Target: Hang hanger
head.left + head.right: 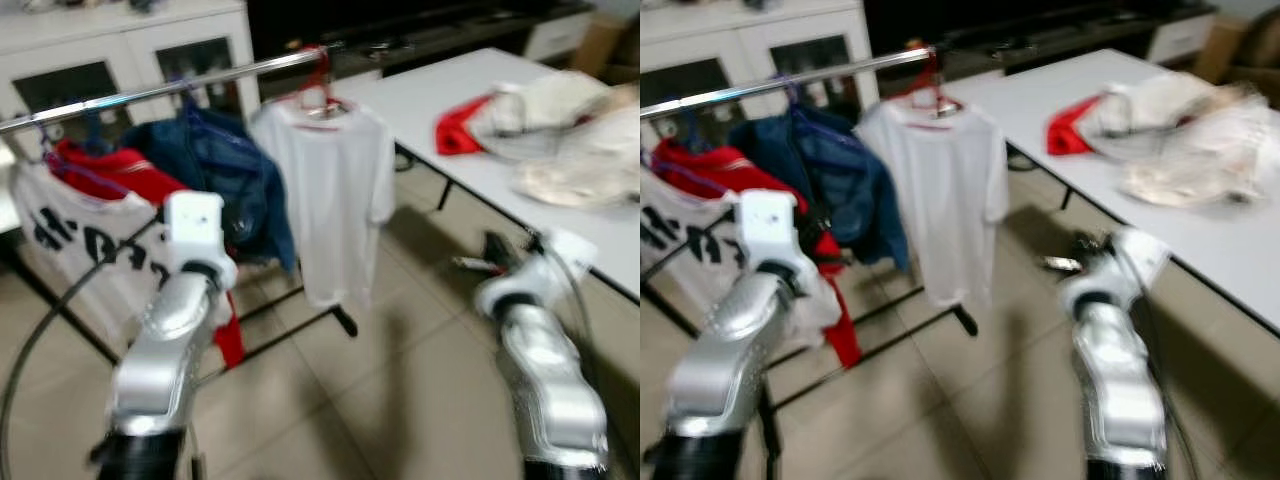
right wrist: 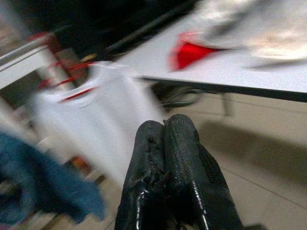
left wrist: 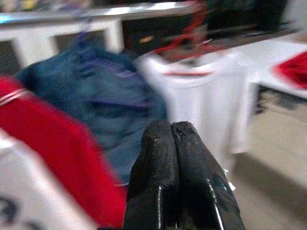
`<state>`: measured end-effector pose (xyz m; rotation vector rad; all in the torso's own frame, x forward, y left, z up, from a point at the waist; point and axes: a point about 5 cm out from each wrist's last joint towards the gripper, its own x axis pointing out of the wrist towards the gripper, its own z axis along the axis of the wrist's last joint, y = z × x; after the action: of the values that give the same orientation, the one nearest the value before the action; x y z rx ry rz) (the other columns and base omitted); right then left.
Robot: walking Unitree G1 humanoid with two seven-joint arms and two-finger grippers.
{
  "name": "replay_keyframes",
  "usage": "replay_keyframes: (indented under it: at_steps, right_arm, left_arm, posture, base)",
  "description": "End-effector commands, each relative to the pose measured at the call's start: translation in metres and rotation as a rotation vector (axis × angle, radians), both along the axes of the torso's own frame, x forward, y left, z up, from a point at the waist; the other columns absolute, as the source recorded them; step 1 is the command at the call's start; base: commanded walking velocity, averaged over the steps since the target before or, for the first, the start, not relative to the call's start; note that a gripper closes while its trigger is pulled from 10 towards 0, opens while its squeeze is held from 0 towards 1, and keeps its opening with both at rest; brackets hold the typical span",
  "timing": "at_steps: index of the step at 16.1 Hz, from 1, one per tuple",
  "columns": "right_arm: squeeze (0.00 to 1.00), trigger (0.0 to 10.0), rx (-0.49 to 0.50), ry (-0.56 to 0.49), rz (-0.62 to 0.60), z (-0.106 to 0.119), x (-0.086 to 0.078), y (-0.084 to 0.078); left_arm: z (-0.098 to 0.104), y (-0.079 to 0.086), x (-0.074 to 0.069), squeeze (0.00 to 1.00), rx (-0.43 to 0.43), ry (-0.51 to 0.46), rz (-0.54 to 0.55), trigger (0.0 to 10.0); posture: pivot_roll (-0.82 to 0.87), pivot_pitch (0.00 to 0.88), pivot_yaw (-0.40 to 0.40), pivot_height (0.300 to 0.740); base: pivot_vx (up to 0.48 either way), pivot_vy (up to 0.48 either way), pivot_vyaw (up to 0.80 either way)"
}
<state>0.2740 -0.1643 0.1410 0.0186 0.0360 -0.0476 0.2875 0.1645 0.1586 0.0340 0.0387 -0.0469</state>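
A white T-shirt (image 1: 335, 195) hangs on a red hanger (image 1: 318, 92) at the right end of a silver clothes rail (image 1: 160, 92). Left of it on the rail hang a blue denim jacket (image 1: 225, 175), a red garment (image 1: 115, 170) and a white printed shirt (image 1: 75, 255). My left gripper (image 3: 171, 132) is raised in front of the jacket and is shut with nothing in it. My right gripper (image 2: 165, 129) is raised, right of the T-shirt near the table edge, also shut and holding nothing. All views are blurred.
A white table (image 1: 480, 85) stands at the right with a red cloth (image 1: 460, 130) and a pile of pale clothes (image 1: 570, 130) on it. White cabinets (image 1: 120, 50) stand behind the rail. The rack's black base bars (image 1: 300, 330) lie on the tiled floor.
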Motion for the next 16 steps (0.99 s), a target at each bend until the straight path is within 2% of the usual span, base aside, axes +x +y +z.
replay_keyframes:
  at_steps: [1, 2, 4, 6, 9, 13, 14, 15, 16]
  right_arm:
    - [0.0, 10.0, -0.065, -0.002, -0.019, 0.001, 0.0, -0.007]
    - [0.0, 10.0, 0.022, -0.002, 0.038, 0.001, -0.002, -0.003]
    - [0.0, 10.0, -0.027, -0.014, 0.143, 0.003, -0.005, 0.008]
    - [0.0, 10.0, -0.021, -0.028, 0.184, 0.004, -0.005, 0.015]
    - [0.0, 10.0, -0.044, -0.031, 0.187, 0.003, -0.006, 0.015]
    - [0.0, 10.0, -0.02, -0.035, 0.18, 0.003, -0.005, 0.015]
    - [0.0, 10.0, 0.004, -0.046, 0.127, 0.003, -0.004, 0.011]
    - [0.0, 10.0, 0.051, -0.052, 0.092, 0.004, -0.004, 0.007]
    - [0.0, 10.0, -0.005, -0.076, 0.055, 0.005, -0.003, 0.003]
  left_arm:
    - [0.003, -0.006, -0.001, 0.0, 0.003, -0.015, -0.01, 10.0]
    - [0.003, -0.006, -0.003, 0.0, 0.009, -0.017, -0.009, 10.0]
    - [0.003, -0.007, -0.005, 0.0, 0.025, -0.019, -0.015, 10.0]
    - [0.004, -0.007, -0.005, 0.0, 0.027, -0.019, -0.021, 10.0]
    - [0.004, -0.009, -0.003, 0.0, 0.03, -0.018, -0.033, 10.0]
    - [0.006, -0.011, -0.002, 0.0, 0.036, -0.022, -0.046, 10.0]
    - [0.007, -0.011, -0.002, 0.0, 0.027, -0.027, -0.052, 10.0]
    - [0.011, -0.013, -0.002, 0.0, -0.024, -0.05, -0.077, 10.0]
    - [0.012, -0.016, -0.002, 0.0, -0.025, -0.052, -0.083, 10.0]
  posture:
    - [-0.06, 0.031, 0.006, 0.74]
    - [-0.06, 0.031, 0.003, 0.74]
    - [-0.05, 0.031, 0.002, 0.74]
    - [-0.05, 0.029, 0.008, 0.74]
    - [-0.04, 0.024, 0.018, 0.74]
    - [-0.03, 0.021, 0.03, 0.74]
    - [-0.03, 0.02, 0.033, 0.74]
    - [-0.03, 0.02, 0.033, 0.74]
    - [-0.03, 0.015, 0.036, 0.74]
  base:
    - [0.446, 0.0, 0.0]
    - [0.442, 0.0, 0.0]
    - [0.437, 0.0, 0.8]
    - [0.427, 0.0, 0.8]
    - [0.387, 0.0, 0.8]
    - [0.347, 0.0, 0.8]
    - [0.315, 0.0, 0.8]
    - [0.0, 0.0, 0.0]
    - [0.0, 0.0, 0.0]
